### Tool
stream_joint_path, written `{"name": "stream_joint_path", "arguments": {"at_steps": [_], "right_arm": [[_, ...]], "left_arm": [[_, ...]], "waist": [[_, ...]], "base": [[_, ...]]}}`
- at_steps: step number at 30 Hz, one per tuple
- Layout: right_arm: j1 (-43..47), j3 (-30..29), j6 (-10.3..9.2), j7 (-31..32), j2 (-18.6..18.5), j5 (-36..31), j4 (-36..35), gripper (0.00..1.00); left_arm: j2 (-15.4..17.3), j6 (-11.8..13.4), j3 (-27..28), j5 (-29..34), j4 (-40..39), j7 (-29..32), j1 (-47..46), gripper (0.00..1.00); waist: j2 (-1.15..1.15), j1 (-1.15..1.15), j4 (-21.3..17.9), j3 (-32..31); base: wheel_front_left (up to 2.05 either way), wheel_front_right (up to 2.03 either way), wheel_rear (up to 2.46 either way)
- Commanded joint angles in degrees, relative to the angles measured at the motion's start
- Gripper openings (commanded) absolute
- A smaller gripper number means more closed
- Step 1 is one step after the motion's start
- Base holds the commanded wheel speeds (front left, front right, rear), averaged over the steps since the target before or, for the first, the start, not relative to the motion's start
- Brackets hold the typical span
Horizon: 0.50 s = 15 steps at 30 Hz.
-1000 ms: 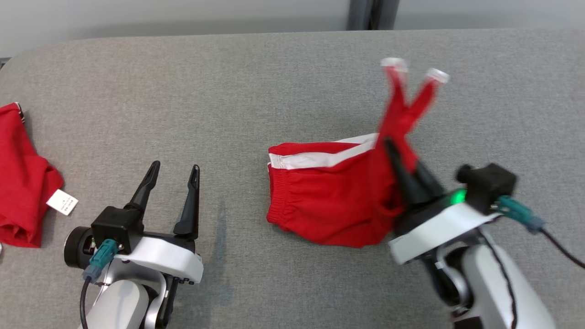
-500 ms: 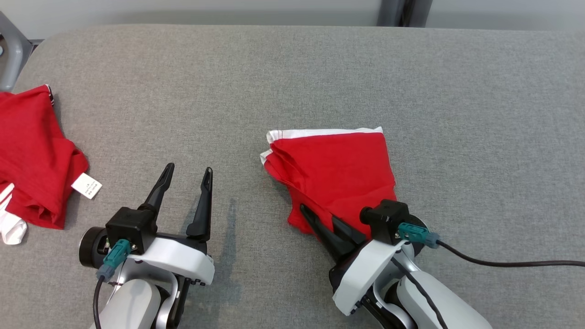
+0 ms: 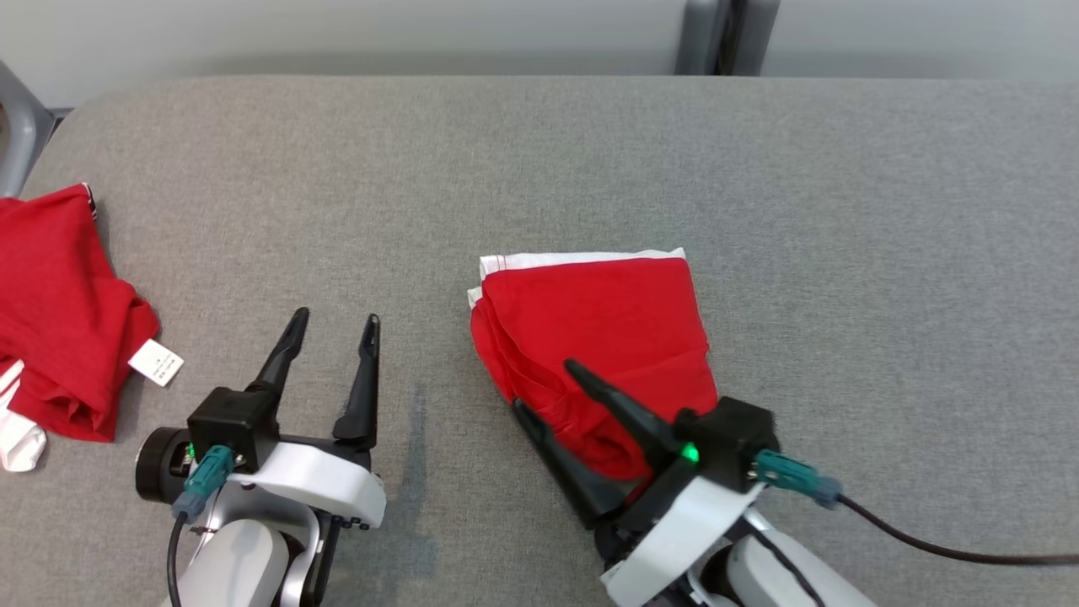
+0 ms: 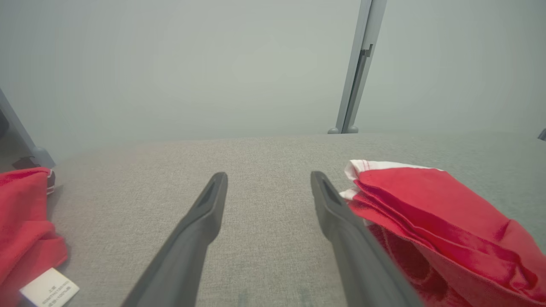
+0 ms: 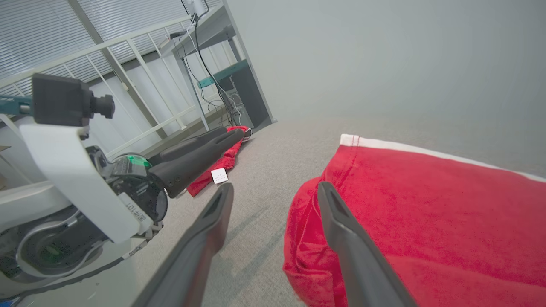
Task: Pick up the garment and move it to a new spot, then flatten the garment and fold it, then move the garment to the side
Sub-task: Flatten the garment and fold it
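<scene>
right hand [image 3: 541, 384] apart astride a corner of the folded red garment [image 3: 607, 320], left hand [image 3: 336, 315] apart, empty

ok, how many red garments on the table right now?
2. One folded red garment at centre, at the open right claw; a second red garment crumpled at the table's left edge, white tag showing, partly cut off by the frame, so more may lie beyond.

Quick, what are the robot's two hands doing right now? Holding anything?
Left gripper: open, holding nothing.
Right gripper: open, fingers astride the edge of the folded red garment, not gripping it.
</scene>
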Motion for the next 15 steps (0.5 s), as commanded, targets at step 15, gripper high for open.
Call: {"name": "stream_joint_path", "arguments": {"at_steps": [15], "right_arm": [[10.8, -31.7, -0.02, 2.9, -0.3, -13.1, -13.6, 1.0]], "left_arm": [[3.2, 4.8, 2.6, 0.5, -4.8, 0.5, 4.4, 1.0]], "waist": [[0.0, 0.0, -1.5, -6.1]], "base": [[0.0, 0.0, 0.0]]}}
